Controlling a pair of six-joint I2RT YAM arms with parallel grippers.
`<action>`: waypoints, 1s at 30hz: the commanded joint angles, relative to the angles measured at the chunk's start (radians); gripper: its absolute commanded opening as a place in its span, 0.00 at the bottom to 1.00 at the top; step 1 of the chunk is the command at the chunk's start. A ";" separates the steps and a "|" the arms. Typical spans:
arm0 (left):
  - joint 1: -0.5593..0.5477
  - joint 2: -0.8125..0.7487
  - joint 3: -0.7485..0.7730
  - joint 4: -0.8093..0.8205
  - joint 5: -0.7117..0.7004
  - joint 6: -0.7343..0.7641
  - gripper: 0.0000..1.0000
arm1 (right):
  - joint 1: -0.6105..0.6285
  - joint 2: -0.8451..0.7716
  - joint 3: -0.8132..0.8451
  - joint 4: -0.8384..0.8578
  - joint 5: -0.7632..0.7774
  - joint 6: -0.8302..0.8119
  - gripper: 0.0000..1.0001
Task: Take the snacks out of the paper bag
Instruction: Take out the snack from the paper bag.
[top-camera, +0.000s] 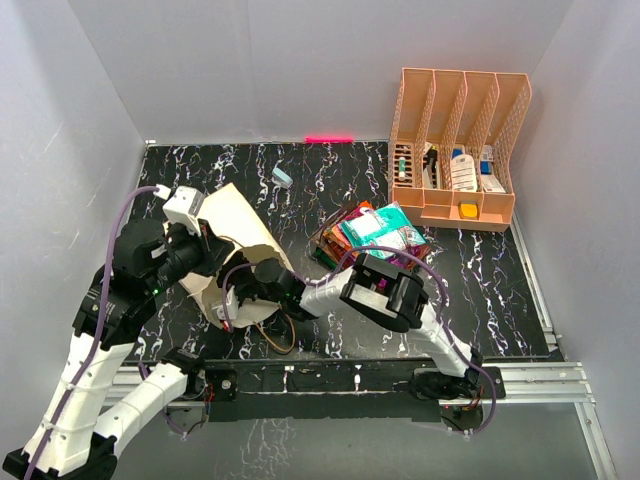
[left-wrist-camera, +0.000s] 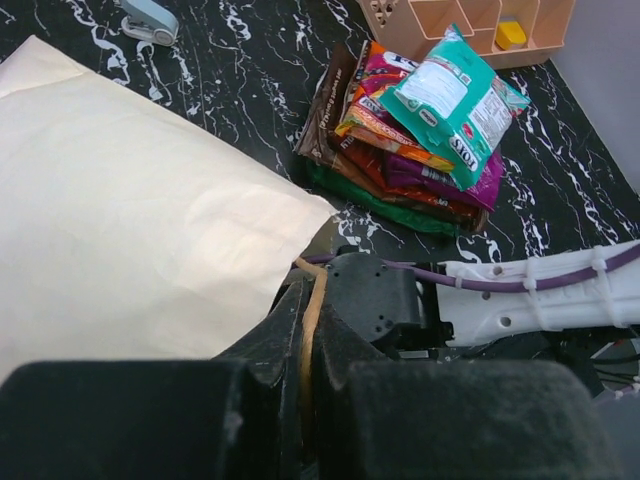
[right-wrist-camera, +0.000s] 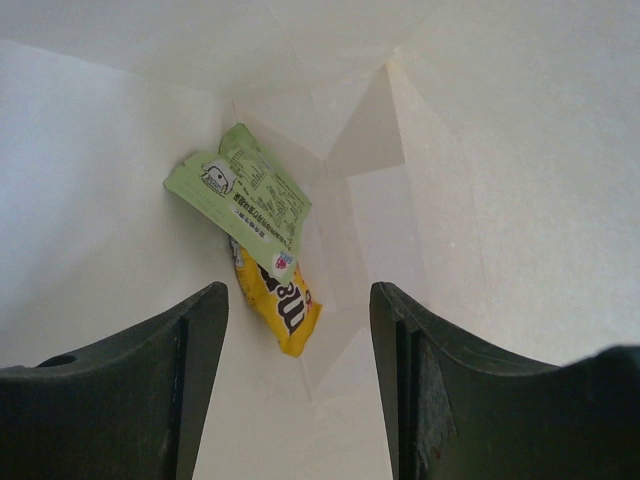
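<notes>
The tan paper bag (top-camera: 235, 225) lies on its side at the left, its mouth toward the arms. My left gripper (left-wrist-camera: 310, 300) is shut on a thin tan strip at the bag's mouth, either a handle or the rim; I cannot tell which. My right gripper (right-wrist-camera: 298, 340) is open and empty inside the bag (right-wrist-camera: 480, 150). Ahead of it a light green packet (right-wrist-camera: 245, 200) lies over a yellow packet (right-wrist-camera: 285, 305) in the far corner, apart from the fingers. Several snacks lie piled (top-camera: 375, 235) on the table, a teal packet (left-wrist-camera: 455, 100) on top.
An orange divided rack (top-camera: 455, 150) with small bottles and boxes stands at the back right. A tiny light-blue stapler (top-camera: 282, 177) lies behind the bag. A loose cord handle (top-camera: 280, 335) loops out at the bag's mouth. Grey walls enclose the black marbled table (top-camera: 500, 290).
</notes>
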 joint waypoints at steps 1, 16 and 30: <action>-0.021 -0.014 0.003 0.031 0.060 0.047 0.00 | -0.004 0.053 0.100 -0.040 0.001 -0.190 0.61; -0.076 -0.015 -0.003 0.019 0.113 0.075 0.00 | -0.030 0.384 0.593 -0.262 -0.013 -0.341 0.54; -0.078 -0.064 -0.020 -0.043 -0.298 -0.054 0.00 | -0.045 0.046 0.100 -0.051 0.095 -0.191 0.08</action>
